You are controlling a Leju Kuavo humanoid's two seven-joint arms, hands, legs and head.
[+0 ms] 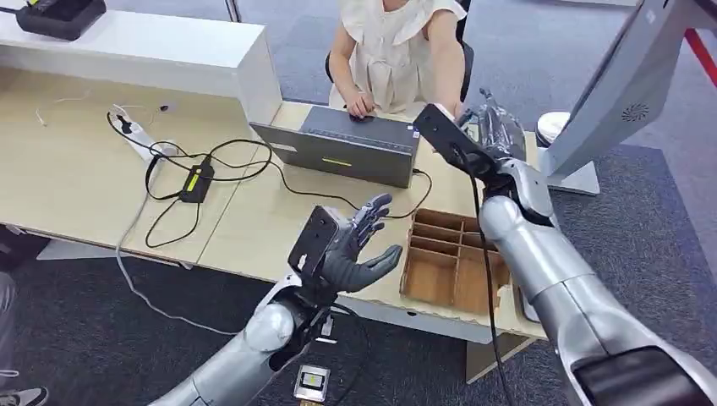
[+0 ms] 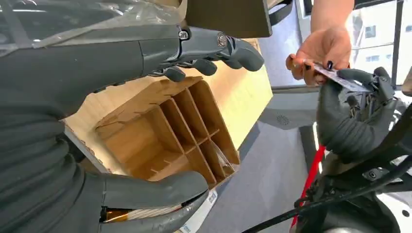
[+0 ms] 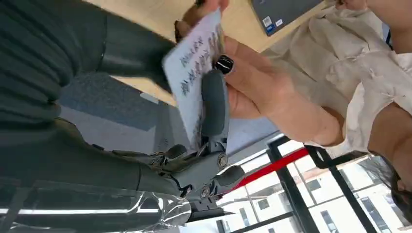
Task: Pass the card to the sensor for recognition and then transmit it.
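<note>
A white printed card [image 3: 192, 73] is pinched in my right hand [image 1: 495, 131], raised over the table's far right corner. A person's hand [image 3: 262, 87] grips the same card from the other side; the left wrist view shows that hand [image 2: 318, 51] and the card [image 2: 335, 77] meeting my right hand [image 2: 354, 116]. The person sits behind the desk in a cream top, with the other hand [image 1: 362, 103] resting on a flat grey device [image 1: 347, 145]. My left hand [image 1: 355, 245] hovers open, fingers spread, over the table's near edge beside a wooden divider tray [image 1: 448, 262].
A power strip with a tangle of black cables [image 1: 199, 178] lies left of the grey device. A white shelf box [image 1: 169, 42] stands at the back left. A large tilted screen on a white stand [image 1: 609, 93] rises at the right. A small badge [image 1: 311, 382] lies on the floor.
</note>
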